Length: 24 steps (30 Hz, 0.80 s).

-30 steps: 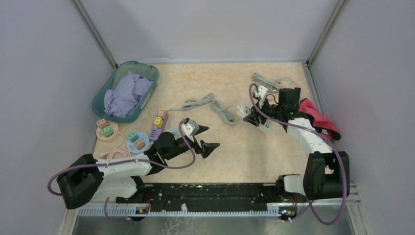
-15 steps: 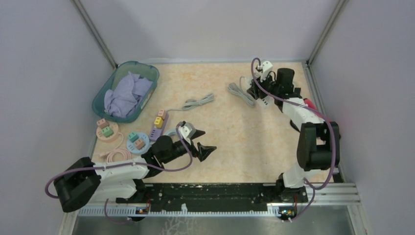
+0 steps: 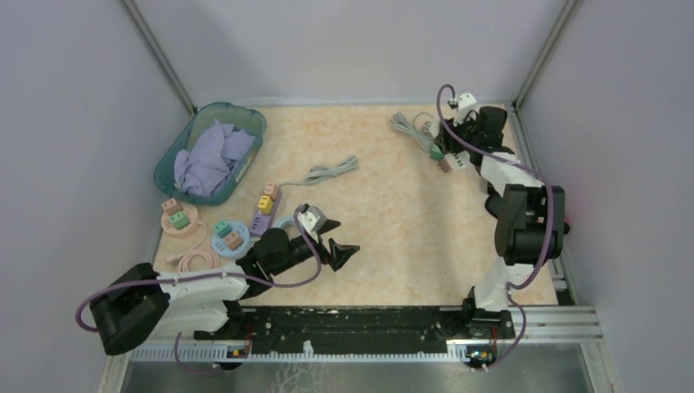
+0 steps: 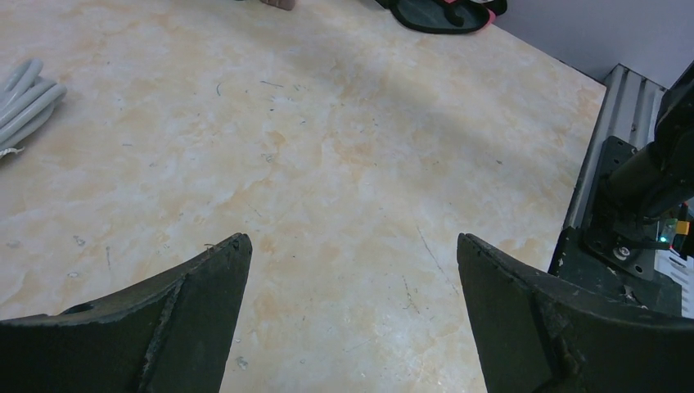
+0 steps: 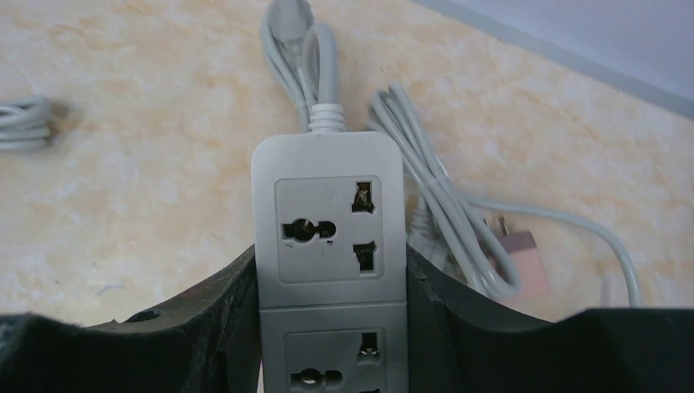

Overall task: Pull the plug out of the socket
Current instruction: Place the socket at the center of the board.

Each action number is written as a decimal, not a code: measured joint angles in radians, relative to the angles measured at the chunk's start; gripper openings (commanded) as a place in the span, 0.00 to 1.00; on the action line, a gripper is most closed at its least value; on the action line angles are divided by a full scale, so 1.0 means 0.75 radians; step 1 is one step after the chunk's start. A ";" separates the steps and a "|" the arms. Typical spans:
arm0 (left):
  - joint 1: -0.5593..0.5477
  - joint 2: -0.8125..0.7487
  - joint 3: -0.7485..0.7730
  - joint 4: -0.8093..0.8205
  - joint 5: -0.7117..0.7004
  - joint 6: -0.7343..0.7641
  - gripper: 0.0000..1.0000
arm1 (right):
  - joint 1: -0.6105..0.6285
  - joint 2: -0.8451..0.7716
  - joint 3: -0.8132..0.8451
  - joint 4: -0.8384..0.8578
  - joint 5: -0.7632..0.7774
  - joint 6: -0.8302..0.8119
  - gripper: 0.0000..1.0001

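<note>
My right gripper (image 3: 452, 154) (image 5: 329, 254) is shut on a white power strip (image 5: 329, 214), clamped across its sides near the far right corner. The two sockets that show on it are empty. Its grey cord (image 5: 315, 49) runs away from it over the table; in the top view the cord (image 3: 407, 128) lies bundled to the left. A pinkish plug (image 5: 517, 252) lies on the table beside a grey cord loop, apart from the strip. My left gripper (image 3: 336, 246) (image 4: 352, 241) is open and empty above bare table.
A teal basket (image 3: 176, 151) with purple cloth stands at the left. A purple strip with coloured plugs (image 3: 263, 206), two round discs with plugs (image 3: 229, 236) and a coiled pink cable (image 3: 192, 260) lie near it. A loose grey cable (image 3: 331, 172) lies mid-table.
My right arm has swung to the far right corner, carrying the power strip and dragging its cord along. My left gripper has barely shifted and stays open.
</note>
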State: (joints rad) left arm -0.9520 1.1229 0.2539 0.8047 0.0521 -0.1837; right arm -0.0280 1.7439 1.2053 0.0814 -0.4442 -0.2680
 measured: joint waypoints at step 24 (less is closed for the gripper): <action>0.008 0.089 0.005 0.001 0.033 -0.029 1.00 | -0.220 0.111 -0.183 -0.099 0.097 0.014 0.14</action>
State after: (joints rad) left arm -0.9463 1.1893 0.2577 0.8055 0.0769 -0.2054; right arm -0.1932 1.8275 1.0679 0.0071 -0.3717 -0.2577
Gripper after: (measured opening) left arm 0.998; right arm 0.519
